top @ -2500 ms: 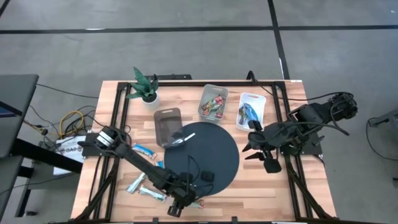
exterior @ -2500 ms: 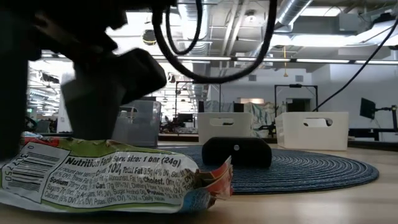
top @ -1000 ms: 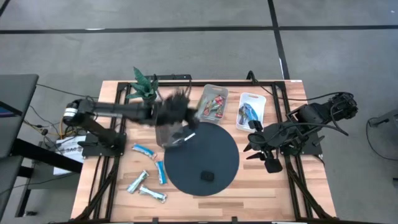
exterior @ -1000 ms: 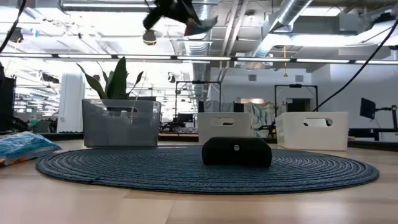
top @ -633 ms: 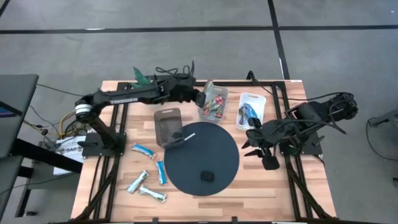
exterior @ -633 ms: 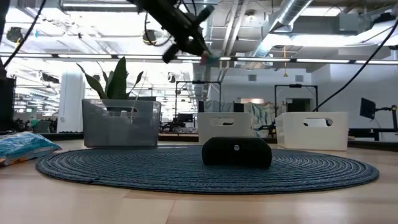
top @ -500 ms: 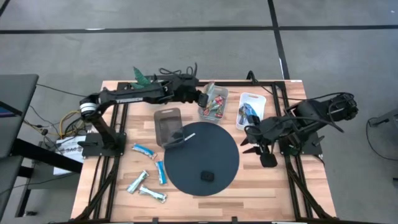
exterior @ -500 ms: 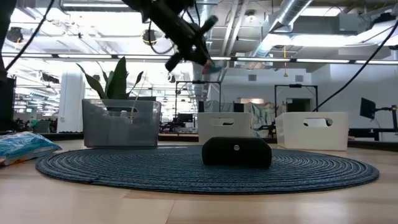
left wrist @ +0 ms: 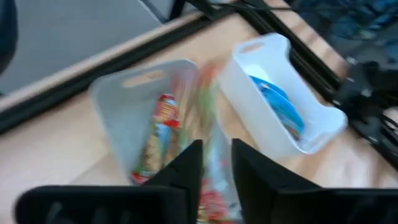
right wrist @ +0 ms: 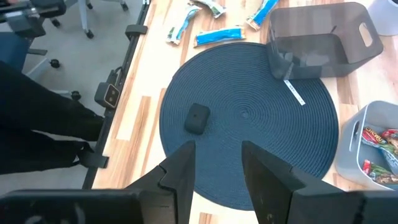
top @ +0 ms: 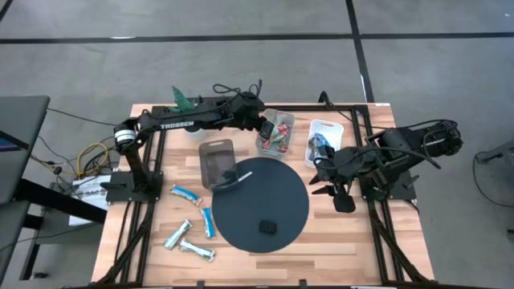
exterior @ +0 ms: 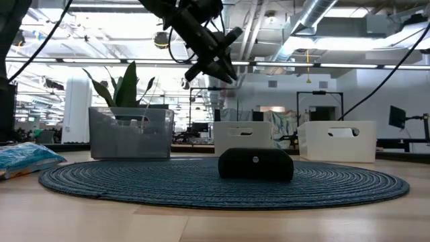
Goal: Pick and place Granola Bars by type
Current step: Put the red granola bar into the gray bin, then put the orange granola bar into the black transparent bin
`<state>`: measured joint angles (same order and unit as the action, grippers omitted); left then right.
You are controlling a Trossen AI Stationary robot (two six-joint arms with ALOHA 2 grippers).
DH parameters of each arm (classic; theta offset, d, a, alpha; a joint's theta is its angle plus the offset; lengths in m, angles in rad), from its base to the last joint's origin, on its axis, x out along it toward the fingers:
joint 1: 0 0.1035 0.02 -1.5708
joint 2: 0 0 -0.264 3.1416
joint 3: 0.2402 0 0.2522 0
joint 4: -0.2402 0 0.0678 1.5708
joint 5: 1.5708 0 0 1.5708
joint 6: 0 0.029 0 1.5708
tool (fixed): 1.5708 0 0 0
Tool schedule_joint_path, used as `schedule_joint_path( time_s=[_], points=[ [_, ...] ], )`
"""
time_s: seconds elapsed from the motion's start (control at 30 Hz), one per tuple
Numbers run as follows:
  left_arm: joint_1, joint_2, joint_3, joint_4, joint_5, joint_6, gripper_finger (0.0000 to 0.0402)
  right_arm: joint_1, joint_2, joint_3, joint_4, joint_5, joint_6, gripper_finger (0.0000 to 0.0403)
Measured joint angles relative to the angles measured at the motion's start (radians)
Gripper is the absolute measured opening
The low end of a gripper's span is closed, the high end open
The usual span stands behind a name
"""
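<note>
Near edge of table [top: 321,241]: four loose bars [top: 191,222] lie on the wood left of the round mat [top: 261,202]: one light blue-and-white at [top: 185,193], one blue at the mat's rim [top: 207,221], two light ones nearest the front [top: 177,235] and [top: 197,250]. They also show in the right wrist view [right wrist: 219,35].

On the mat: small black block [top: 268,228] toward the front, white stick [top: 238,177] at the far-left rim.

Behind the mat, a row of three bins: grey bin [top: 216,164] on the left; clear bin [top: 273,132] in the middle, holding red/green bars [left wrist: 159,127]; white bin [top: 324,144] on the right, holding blue bars [left wrist: 278,107].

Left gripper [top: 263,127] hangs over the clear bin's left edge, high above the table in the low view [exterior: 213,57]. Its fingers [left wrist: 180,168] are narrowly parted with a blurred red/green bar [left wrist: 212,186] between them; whether they grip it, cannot tell.

Right gripper [top: 328,186] hovers at the mat's right side, near the white bin. Fingers [right wrist: 180,171] apart, nothing between them.

Far-left corner: potted plant [top: 183,99], partly under the left arm.
</note>
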<state>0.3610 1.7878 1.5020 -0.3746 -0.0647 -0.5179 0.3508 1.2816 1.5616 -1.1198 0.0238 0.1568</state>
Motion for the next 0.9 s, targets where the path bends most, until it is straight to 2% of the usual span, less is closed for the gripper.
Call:
schedule_joint_path(
  time_s=[0.13,0.3,0.43,0.67,0.9],
  points=[
    [0.012,0.0,0.02,-0.047,-0.048,-0.001,0.012,0.0,0.0,0.0,0.0,0.0,0.001,0.0122],
    [0.004,-0.014,0.023,-0.055,0.044,0.007,0.0148,0.0,0.0,0.0,0.0,0.0,0.002,0.0122],
    [-0.05,-0.058,0.024,-0.161,0.093,0.055,0.015,0.001,0.0,0.0,-0.001,0.0,0.002,0.0122],
    [-0.264,-0.18,0.024,-0.448,0.055,0.087,0.0138,0.001,0.0,0.0,-0.001,-0.001,0.001,0.0122],
    [-0.534,-0.279,0.024,-0.728,-0.044,-0.015,0.0137,0.001,0.0,0.0,-0.002,-0.001,-0.008,0.0122]
  ],
)
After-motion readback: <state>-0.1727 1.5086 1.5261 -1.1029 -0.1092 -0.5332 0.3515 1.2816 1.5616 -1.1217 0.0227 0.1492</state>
